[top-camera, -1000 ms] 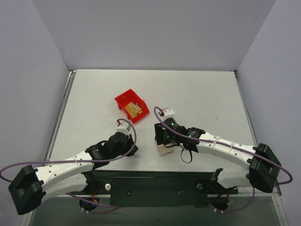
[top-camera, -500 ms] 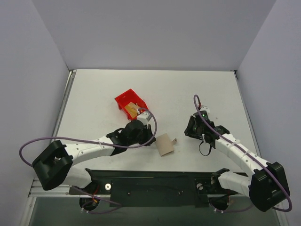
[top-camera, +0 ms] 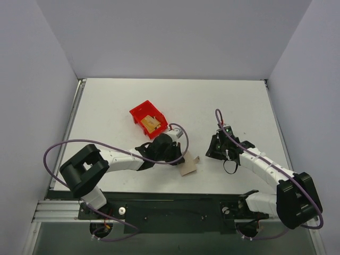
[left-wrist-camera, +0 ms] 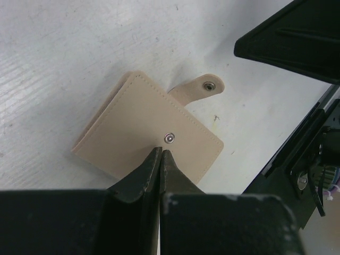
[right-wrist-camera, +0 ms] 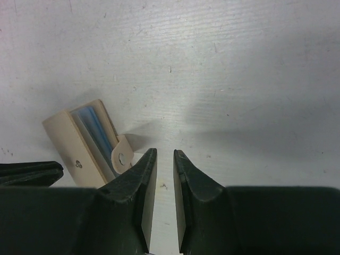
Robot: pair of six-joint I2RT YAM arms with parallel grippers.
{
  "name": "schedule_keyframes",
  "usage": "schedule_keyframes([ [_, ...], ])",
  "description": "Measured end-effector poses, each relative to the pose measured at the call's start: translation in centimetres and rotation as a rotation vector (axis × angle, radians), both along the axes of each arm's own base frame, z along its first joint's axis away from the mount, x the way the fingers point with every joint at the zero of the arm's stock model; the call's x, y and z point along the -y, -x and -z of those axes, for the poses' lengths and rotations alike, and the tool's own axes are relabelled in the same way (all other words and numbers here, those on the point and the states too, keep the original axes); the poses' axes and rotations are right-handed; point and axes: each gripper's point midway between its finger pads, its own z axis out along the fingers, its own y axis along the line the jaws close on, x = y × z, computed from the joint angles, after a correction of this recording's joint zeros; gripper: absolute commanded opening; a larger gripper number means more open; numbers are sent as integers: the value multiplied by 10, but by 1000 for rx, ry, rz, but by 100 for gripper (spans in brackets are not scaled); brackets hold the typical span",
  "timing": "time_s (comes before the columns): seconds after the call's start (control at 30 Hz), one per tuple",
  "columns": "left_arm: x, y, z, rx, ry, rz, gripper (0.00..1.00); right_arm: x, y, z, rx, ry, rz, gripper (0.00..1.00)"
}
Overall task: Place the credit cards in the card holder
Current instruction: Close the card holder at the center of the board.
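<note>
Sitting flat on the white desk (top-camera: 223,101), lower middle of the top view, your card holder (top-camera: 187,166) is folded over, with its snap tab (left-wrist-camera: 204,86) sticking out unfastened to the upper right. From the right wrist view you can see the blue lining (right-wrist-camera: 98,130) peeking out along the holder's open edge, at the left of that frame.

Your left hand (left-wrist-camera: 160,153) is right on top of it. The fingers are pressed together with nothing between them, and the tips are just below the snap stud (left-wrist-camera: 169,138) on the holder's face. I can't tell whether they actually touch the leather.

Your right hand (right-wrist-camera: 164,154) is off to the right of the holder, pointing back at it. The jaws are nearly together with just a thin gap, and only bare desk shows in it.

The credit cards (top-camera: 152,125) are in the red bin (top-camera: 141,112), up and to the left of the holder, showing as an orange-yellow patch inside. I can't tell how many there are.
</note>
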Motion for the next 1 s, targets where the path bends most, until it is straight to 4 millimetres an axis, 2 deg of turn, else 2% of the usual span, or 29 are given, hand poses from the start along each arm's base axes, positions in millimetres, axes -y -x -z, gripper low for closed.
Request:
schedule_keyframes([
  [0.2,8,-3,-2,6,19,12,8,-5,-1,7,-29,-27,-13,15],
  [0.63,9,0,13,-22,0,27,7,-21,-3,13,-59,-108,-56,16],
  [1.0,12,-1,14,-18,10,29,6,-42,-5,7,-54,-216,-126,15],
])
